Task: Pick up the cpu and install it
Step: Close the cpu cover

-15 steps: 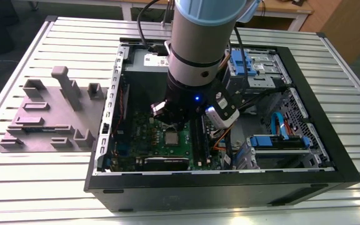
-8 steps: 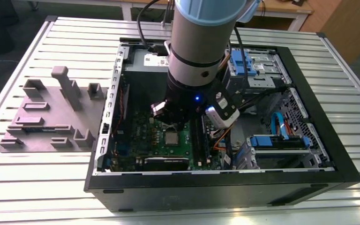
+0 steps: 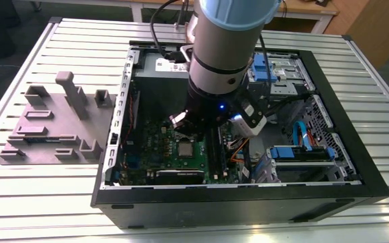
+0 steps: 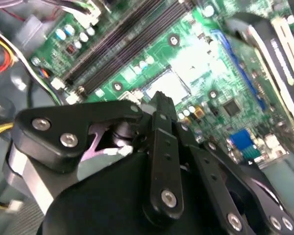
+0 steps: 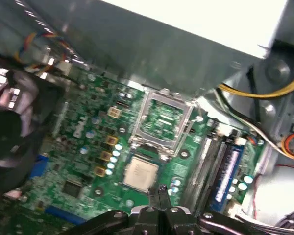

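Pincer (image 5: pixel 159 189) narrowed to closed, holding nothing, tips just beside cpu (image 5: pixel 139 174). Cpu lies flat on green motherboard (image 5: pixel 83 147), just beside open metal frame (image 5: pixel 161 120).

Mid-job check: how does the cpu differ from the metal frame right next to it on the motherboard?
The cpu is a solid pale silver square; the metal frame is an open border with green showing through its middle. The cpu looks smaller than the metal frame in the first wrist view. Both are squarish and sit side by side on the green motherboard.
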Motion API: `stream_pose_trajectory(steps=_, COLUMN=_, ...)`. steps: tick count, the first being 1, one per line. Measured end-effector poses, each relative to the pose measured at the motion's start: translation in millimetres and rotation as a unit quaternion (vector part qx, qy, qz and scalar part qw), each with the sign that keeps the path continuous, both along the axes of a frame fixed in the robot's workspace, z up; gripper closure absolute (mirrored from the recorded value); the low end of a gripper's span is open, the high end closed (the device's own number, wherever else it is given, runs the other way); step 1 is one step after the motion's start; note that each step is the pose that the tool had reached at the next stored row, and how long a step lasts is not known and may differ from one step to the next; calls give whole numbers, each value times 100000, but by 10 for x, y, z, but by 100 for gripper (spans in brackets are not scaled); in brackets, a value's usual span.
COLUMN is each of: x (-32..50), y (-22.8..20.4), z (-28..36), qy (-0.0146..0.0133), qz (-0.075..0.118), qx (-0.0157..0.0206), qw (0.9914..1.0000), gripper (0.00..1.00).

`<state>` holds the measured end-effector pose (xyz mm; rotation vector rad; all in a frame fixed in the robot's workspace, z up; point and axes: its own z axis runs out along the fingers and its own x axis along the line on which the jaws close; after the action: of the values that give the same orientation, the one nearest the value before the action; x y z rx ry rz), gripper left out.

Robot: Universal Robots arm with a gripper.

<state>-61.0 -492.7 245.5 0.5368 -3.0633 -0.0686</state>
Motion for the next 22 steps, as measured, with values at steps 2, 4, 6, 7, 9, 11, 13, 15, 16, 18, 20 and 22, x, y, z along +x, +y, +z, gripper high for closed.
stream_pose_trajectory(steps=2, x=60, y=31, z=-10, qy=14, qz=2, qx=64, qw=100000, gripper=90)
stream_pose_trajectory(steps=4, x=85, y=56, z=-15, qy=36, qz=56, qx=217, qw=100000, gripper=90)
stream_pose_trajectory(steps=6, x=85, y=58, z=-21, qy=39, qz=1140, qx=337, qw=99993, gripper=90)
stream_pose_trajectory(steps=7, x=85, y=58, z=-23, qy=46, qz=2100, qx=330, qw=99977, gripper=90)
stream_pose_trajectory(steps=9, x=86, y=57, z=-24, qy=52, qz=3493, qx=318, qw=99938, gripper=90)
stream_pose_trajectory(steps=11, x=86, y=57, z=-24, qy=57, qz=3583, qx=321, qw=99935, gripper=90)
stream_pose_trajectory(steps=13, x=86, y=58, z=-25, qy=52, qz=3696, qx=329, qw=99931, gripper=90)
stream_pose_trajectory(steps=15, x=86, y=58, z=-25, qy=53, qz=3699, qx=329, qw=99931, gripper=90)
stream_pose_trajectory(steps=16, x=86, y=58, z=-25, qy=51, qz=3697, qx=329, qw=99931, gripper=90)
stream_pose_trajectory(steps=18, x=86, y=58, z=-25, qy=52, qz=3700, qx=329, qw=99931, gripper=90)
stream_pose_trajectory(steps=20, x=86, y=58, z=-25, qy=53, qz=3702, qx=329, qw=99931, gripper=90)
stream_pose_trajectory(steps=22, x=86, y=58, z=-25, qy=53, qz=3705, qx=329, qw=99931, gripper=90)
